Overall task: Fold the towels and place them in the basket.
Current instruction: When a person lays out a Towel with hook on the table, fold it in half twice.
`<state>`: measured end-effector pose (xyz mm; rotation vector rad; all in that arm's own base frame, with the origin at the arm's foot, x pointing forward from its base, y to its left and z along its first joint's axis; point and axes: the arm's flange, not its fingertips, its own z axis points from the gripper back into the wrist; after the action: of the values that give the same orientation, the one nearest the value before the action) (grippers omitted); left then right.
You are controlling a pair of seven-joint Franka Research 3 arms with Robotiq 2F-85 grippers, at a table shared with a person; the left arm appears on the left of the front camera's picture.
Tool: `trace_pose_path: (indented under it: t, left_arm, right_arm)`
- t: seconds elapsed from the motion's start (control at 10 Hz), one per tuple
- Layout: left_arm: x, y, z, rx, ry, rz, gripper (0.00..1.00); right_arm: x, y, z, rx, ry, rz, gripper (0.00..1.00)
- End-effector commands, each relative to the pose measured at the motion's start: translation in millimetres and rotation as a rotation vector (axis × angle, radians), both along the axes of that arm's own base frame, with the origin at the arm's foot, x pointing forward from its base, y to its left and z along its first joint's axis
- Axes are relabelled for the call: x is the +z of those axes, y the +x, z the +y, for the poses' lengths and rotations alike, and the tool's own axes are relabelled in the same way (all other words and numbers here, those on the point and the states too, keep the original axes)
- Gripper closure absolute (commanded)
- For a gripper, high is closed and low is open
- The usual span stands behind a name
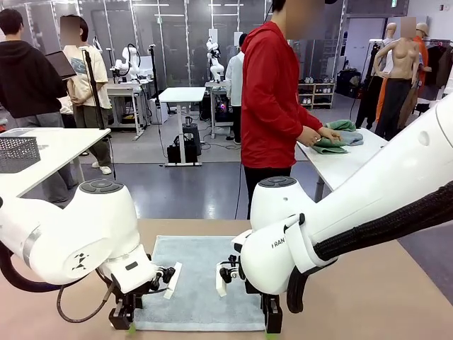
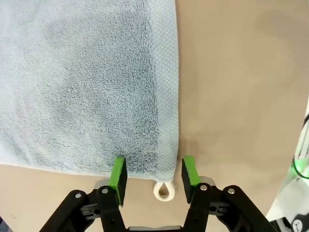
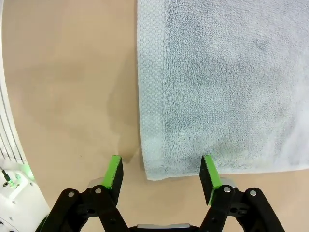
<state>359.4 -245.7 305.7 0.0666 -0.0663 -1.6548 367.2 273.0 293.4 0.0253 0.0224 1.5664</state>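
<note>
At the near edge, the left gripper and right gripper each straddle a corner of the grey-blue towel, jaws apart, nothing pinched yet. It lies flat and unfolded on the table, so I judge all folding remains. The basket waits well apart on a white side table.

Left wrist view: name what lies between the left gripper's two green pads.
The corner of the flat pale grey-blue terry towel and its small white loop tag lie between the pads, seen in the left wrist view.
</note>
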Motion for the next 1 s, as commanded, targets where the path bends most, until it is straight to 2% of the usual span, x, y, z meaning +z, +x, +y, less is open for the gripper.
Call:
trace_pose_path:
  t: [0.0,0.1,0.5,0.6,0.7,0.8,0.9]
  left_arm:
    - [-4.7,-0.6,-0.5,0.008,0.023,-0.029,0.41]
    - [-4.2,-0.8,0.3,0.006,0.026,-0.036,0.60]
    - [-4.8,-1.6,1.7,0.004,0.022,-0.038,0.62]
    - [-4.6,-2.1,2.0,-0.001,0.029,-0.048,0.80]
    - [-4.3,-2.1,2.0,-0.002,0.034,-0.051,0.81]
    - [-3.9,-2.2,2.3,-0.002,0.032,-0.050,1.00]
    - [-3.8,-2.4,2.7,-0.002,0.033,-0.045,1.00]
  right_arm:
    - [-4.2,-2.7,-0.1,-0.024,0.018,-0.013,0.20]
    - [-4.7,-2.5,0.1,-0.024,0.021,-0.016,0.40]
    - [-6.3,-2.1,-0.2,-0.025,0.026,-0.005,0.40]
    - [-6.9,-1.9,-0.6,-0.030,0.027,-0.003,0.60]
    - [-7.2,-1.6,-0.9,-0.032,0.030,0.000,0.60]
    - [-7.0,-1.8,-1.2,-0.033,0.031,-0.001,0.80]
    - [-6.1,-1.8,-1.1,-0.034,0.031,0.001,0.65]
